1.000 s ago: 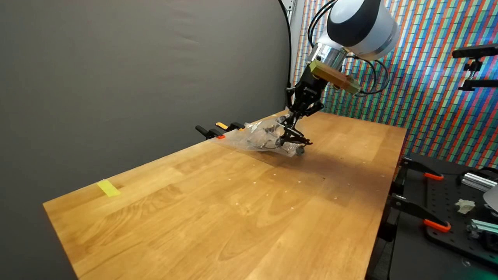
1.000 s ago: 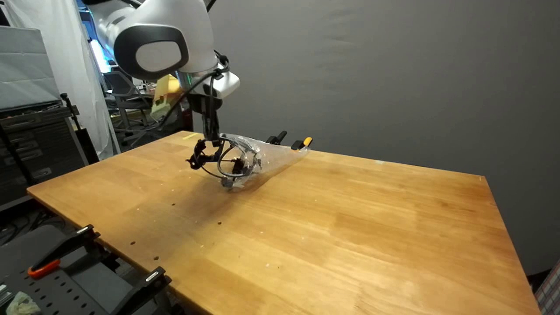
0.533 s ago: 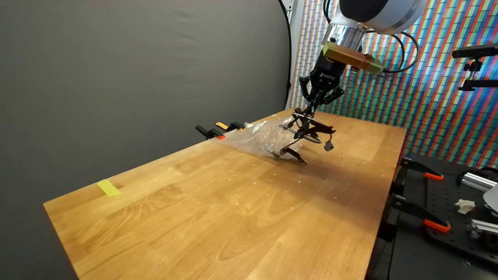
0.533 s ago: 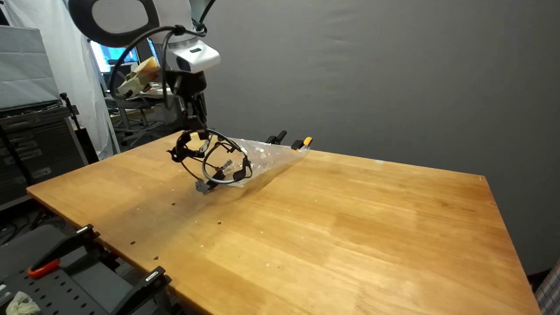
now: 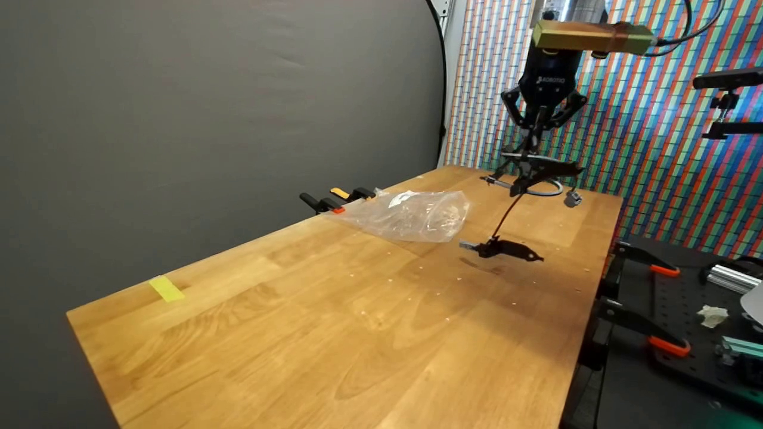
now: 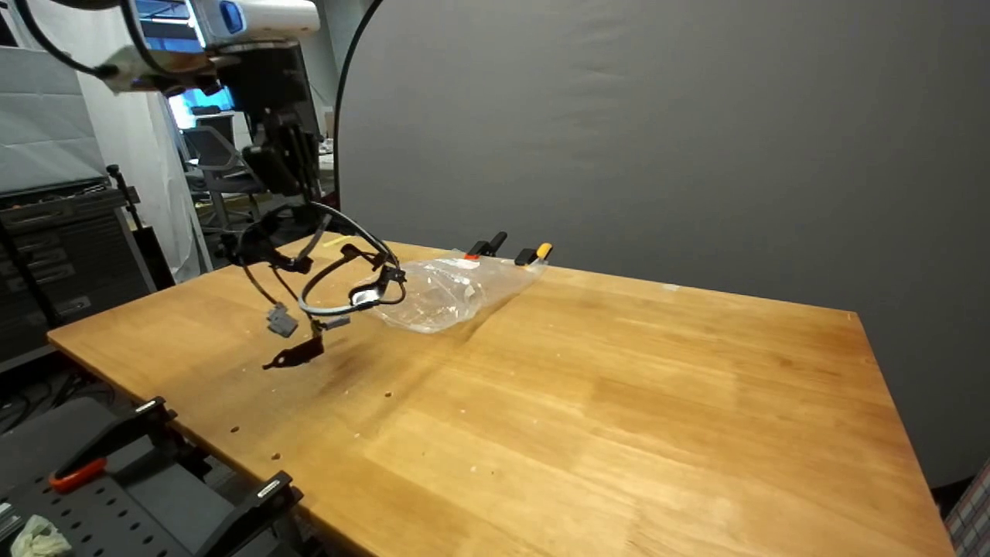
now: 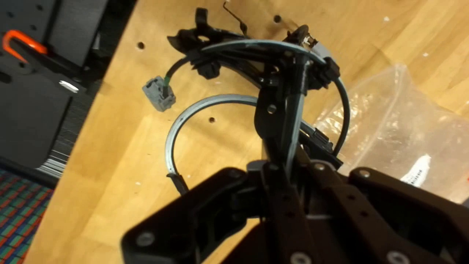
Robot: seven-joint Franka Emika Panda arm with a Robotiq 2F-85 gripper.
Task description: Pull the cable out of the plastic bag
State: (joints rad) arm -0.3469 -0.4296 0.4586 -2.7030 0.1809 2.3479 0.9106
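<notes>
The cable (image 5: 545,173) is a grey and black looped harness with black brackets and a grey connector. It hangs in the air below my gripper (image 5: 532,145). The cable also shows in an exterior view (image 6: 332,311) and in the wrist view (image 7: 294,113). My gripper is shut on its upper part, as the wrist view shows (image 7: 287,163). A black bracket on a thin wire dangles lowest, just above the table. The clear plastic bag (image 5: 411,219) lies on the table, with no cable inside. It also shows in an exterior view (image 6: 456,292) and in the wrist view (image 7: 395,121).
Clamps with black and yellow handles (image 6: 534,254) hold the bag's far end at the wooden table's (image 5: 298,333) back edge. Yellow tape (image 5: 167,288) is on the table. A black perforated plate with orange-tipped clamps (image 5: 670,345) stands beside the table.
My gripper has risen and moved away from the bag with the cable. The cable, earlier partly inside the bag, is now outside it. The bag has collapsed flatter onto the table.
</notes>
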